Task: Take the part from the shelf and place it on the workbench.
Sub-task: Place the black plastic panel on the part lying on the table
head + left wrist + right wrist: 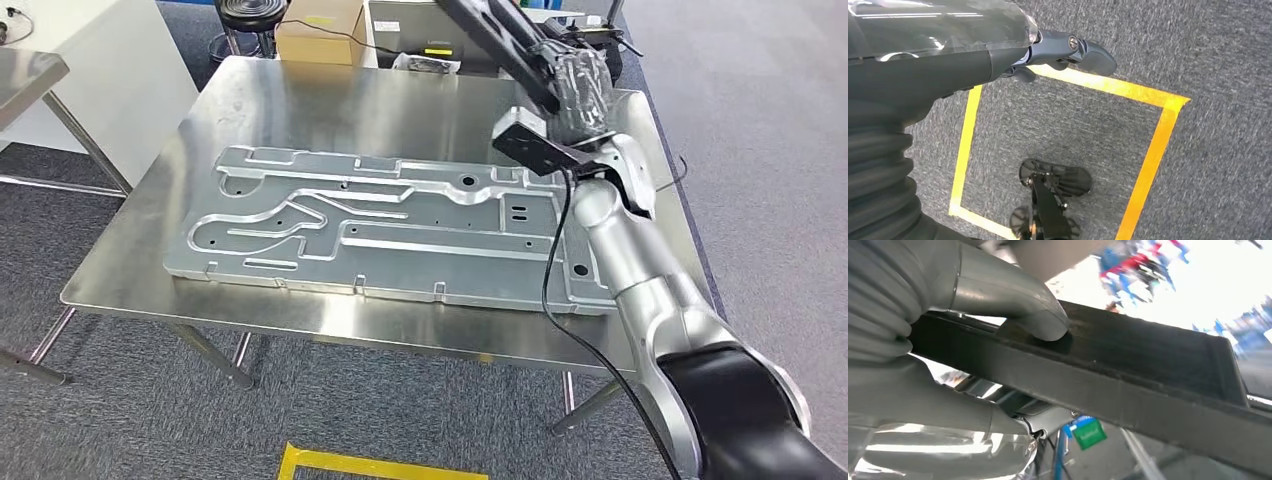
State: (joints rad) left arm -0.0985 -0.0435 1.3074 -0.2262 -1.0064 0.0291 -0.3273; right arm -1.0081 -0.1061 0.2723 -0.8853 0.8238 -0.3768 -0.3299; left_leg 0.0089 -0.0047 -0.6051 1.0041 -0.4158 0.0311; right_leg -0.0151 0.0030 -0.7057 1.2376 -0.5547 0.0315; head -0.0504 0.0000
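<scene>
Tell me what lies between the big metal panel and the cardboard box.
Head view: bare steel workbench top behind the metal panel; the cardboard box sits past its far edge.

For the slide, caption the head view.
Right hand holds a long black part above the steel workbench bearing a large metal plate.

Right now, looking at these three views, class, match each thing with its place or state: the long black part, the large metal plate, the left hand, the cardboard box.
Things:
1. long black part
2. large metal plate
3. left hand
4. cardboard box

Places or states:
A. lying flat on the steel workbench
B. hanging over yellow floor tape
C. beyond the workbench's far edge
D. held by the right hand

Pairs: 1-D, 2-A, 3-B, 4-C
</scene>
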